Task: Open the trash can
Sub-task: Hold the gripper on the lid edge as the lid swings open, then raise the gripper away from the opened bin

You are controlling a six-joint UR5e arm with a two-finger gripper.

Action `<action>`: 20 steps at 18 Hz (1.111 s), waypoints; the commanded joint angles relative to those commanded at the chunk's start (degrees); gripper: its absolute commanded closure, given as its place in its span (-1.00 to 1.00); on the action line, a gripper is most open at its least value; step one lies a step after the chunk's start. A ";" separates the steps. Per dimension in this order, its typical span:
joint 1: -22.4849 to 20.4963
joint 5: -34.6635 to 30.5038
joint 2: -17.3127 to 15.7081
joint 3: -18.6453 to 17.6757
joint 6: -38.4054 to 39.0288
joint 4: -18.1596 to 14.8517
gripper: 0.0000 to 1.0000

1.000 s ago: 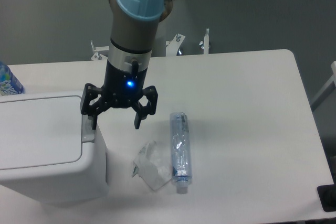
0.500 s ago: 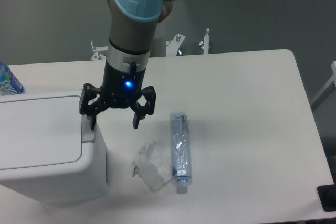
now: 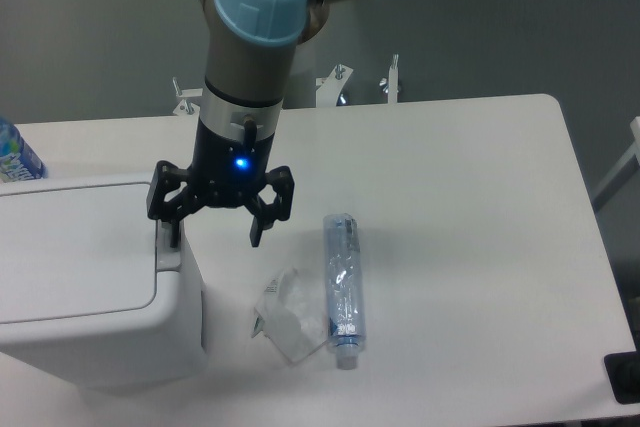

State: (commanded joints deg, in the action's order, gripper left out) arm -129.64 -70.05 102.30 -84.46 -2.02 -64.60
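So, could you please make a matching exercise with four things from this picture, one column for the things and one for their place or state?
Things:
1. trash can
2. gripper
3. bottle
4. crumpled wrapper

Places or states:
A. lying on its side on the table, right of the wrapper
B. open, one finger over the grey button strip
C. lid shut, at the left edge of the view
D. between the can and the bottle

Pairs: 1-C, 2-B, 3-A, 4-D
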 joint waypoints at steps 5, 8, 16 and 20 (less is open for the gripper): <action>0.00 -0.09 0.09 0.00 0.00 0.09 -1.00; 0.00 -0.09 0.18 0.00 0.09 0.00 -1.00; 0.00 0.00 0.18 0.70 0.18 -0.09 -1.00; 0.00 -0.87 0.35 4.47 -0.87 0.17 -1.00</action>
State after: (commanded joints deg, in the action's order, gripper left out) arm -129.64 -70.92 102.66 -79.99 -2.90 -64.42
